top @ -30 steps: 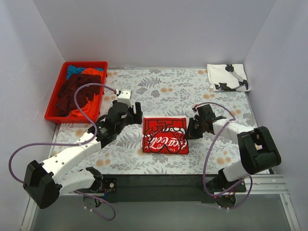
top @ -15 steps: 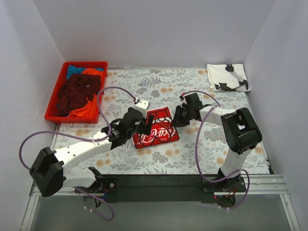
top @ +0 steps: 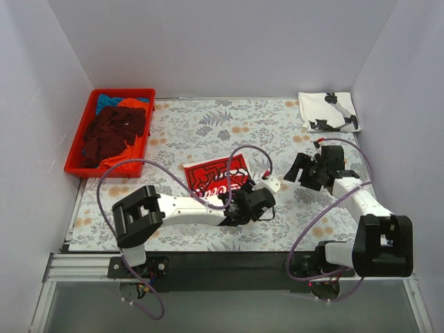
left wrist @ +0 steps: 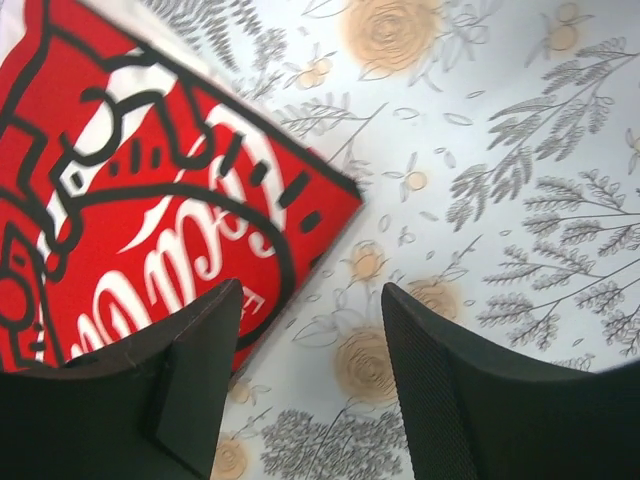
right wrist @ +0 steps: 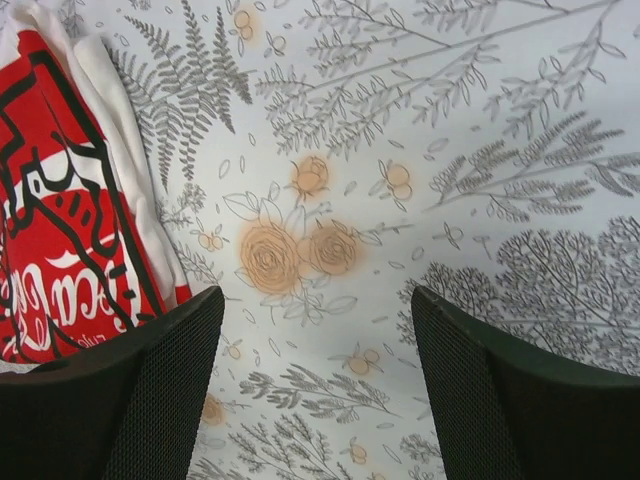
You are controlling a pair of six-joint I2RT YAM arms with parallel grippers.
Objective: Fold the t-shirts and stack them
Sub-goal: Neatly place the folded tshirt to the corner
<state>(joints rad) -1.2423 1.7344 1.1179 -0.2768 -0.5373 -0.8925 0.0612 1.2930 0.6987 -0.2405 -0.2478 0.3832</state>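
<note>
As we go from the near edge outward, left gripper: fingers apart, nothing between them, one finger over the tee's edge.
Coca-Cola tee: folded, red print up, on the table, at 10 o'clock from the left gripper.
right gripper: fingers wide apart, empty, at 3 o'clock from this tee.
crate: at 10 o'clock; we see the maroon tee, orange tee and blue tee inside.
white tee with black print: folded, at 1 o'clock.
</note>
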